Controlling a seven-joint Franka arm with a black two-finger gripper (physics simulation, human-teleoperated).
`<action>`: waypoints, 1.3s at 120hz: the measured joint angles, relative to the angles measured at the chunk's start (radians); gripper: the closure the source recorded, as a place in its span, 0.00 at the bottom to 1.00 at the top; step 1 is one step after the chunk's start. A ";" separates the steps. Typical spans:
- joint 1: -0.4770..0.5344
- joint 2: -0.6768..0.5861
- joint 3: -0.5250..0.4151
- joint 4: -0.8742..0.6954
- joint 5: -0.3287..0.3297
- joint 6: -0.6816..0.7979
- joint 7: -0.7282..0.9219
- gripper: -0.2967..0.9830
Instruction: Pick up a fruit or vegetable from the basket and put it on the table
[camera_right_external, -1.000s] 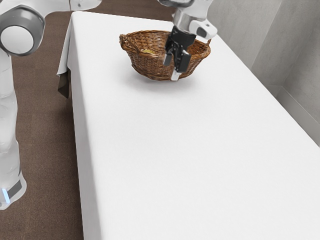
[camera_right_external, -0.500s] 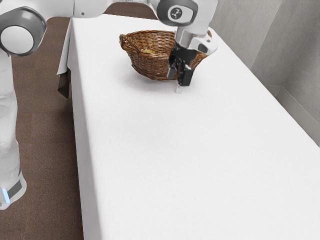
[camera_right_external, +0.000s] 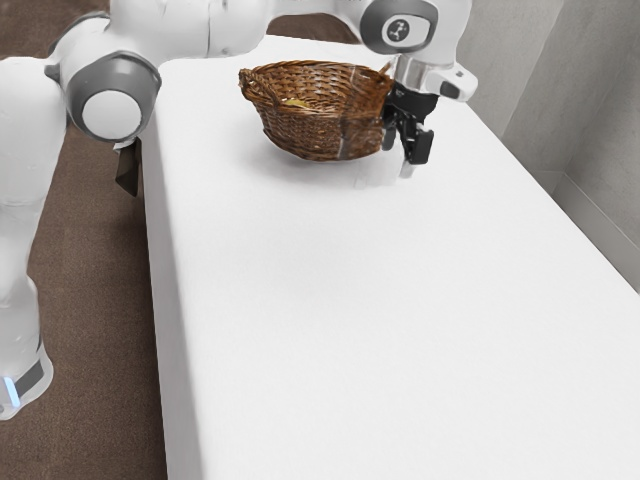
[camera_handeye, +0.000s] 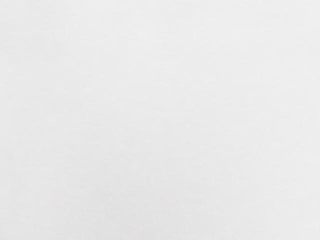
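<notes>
Since the earlier frame, the gripper has swung toward the exterior view's right, past the front of the wicker basket. Its fingers stand apart with nothing seen between them, over white tablecloth. To reach well, it should rise clear of the rim, centre over the opening, then descend straight. Inside the basket lies a yellow fruit or vegetable, mostly hidden, its kind unclear.
</notes>
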 joint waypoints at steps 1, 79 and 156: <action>-0.001 0.012 0.008 0.017 -0.003 -0.003 0.004 0.23; -0.010 0.085 0.056 0.117 -0.051 -0.081 0.192 0.23; -0.010 0.085 0.056 0.117 -0.052 -0.084 0.255 0.23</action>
